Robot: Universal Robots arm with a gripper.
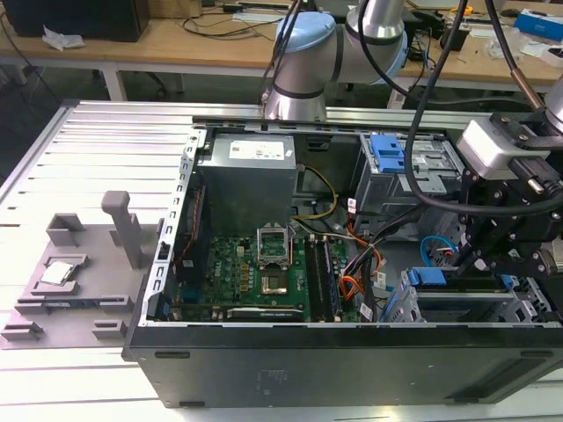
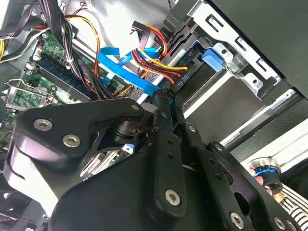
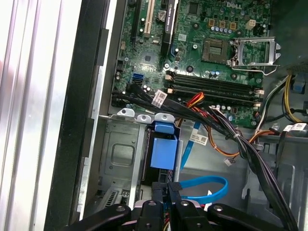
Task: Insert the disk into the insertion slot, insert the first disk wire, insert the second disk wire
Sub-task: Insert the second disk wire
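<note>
The disk (image 3: pixel 163 153) lies in the insertion slot (image 3: pixel 120 154), a silver perforated cage at the case's front corner. Its blue carrier handle (image 1: pixel 428 277) faces the motherboard. My gripper (image 3: pixel 166 186) hangs just behind that handle, fingers drawn close together on the end of a flat blue wire (image 3: pixel 207 185) that loops away beside the disk. In the second wrist view the black fingertips (image 2: pixel 164 96) meet the same blue wire (image 2: pixel 120 65). A black connector on a red, yellow and orange wire bundle (image 2: pixel 154 55) lies right beside them. In the exterior view my gripper (image 1: pixel 471 264) sits low over the cage (image 1: pixel 466 303).
A taller grey box with a blue latch (image 1: pixel 387 154) stands behind the cage. The motherboard (image 1: pixel 255 272) and memory slots (image 3: pixel 211 86) fill the case floor. Black cable bundles (image 3: pixel 250 144) cross near the disk. The case wall (image 3: pixel 82 120) runs close alongside the cage.
</note>
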